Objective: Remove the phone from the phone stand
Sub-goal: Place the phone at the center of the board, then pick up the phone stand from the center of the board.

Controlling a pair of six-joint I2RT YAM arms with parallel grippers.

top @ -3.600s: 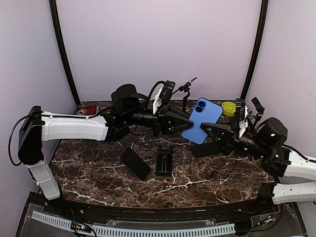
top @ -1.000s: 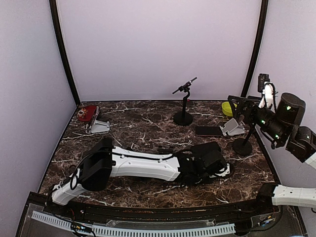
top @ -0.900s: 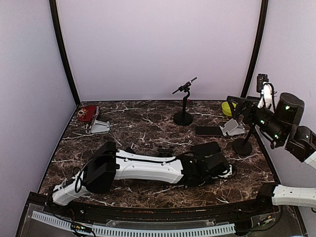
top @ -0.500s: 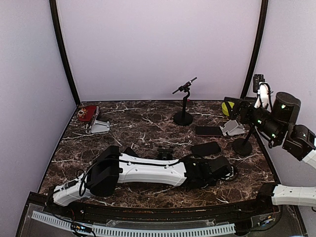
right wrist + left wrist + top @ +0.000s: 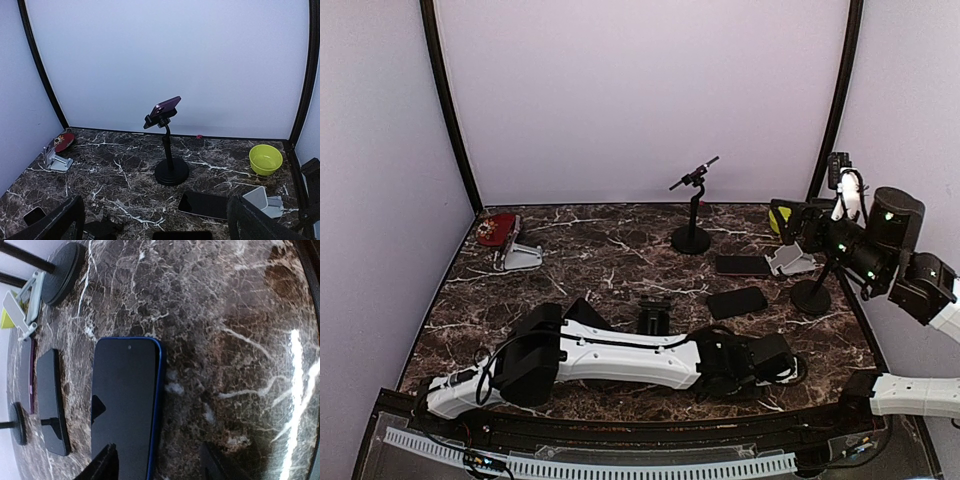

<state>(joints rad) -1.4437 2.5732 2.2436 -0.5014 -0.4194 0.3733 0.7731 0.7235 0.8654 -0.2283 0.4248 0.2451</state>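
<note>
While splayed over the flat blue phone, raise left gripper straight, sparing its six o'clock end; leave right gripper splayed, empty.

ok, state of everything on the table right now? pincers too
Left pincer: open, low over the table.
Blue phone: flat, screen up, not gripped.
Right pincer: open, empty, raised.
Purple phone: clamped in the tall stand, tilted.
Black phone: flat beside the blue one.
Green bowl: upright, empty.
</note>
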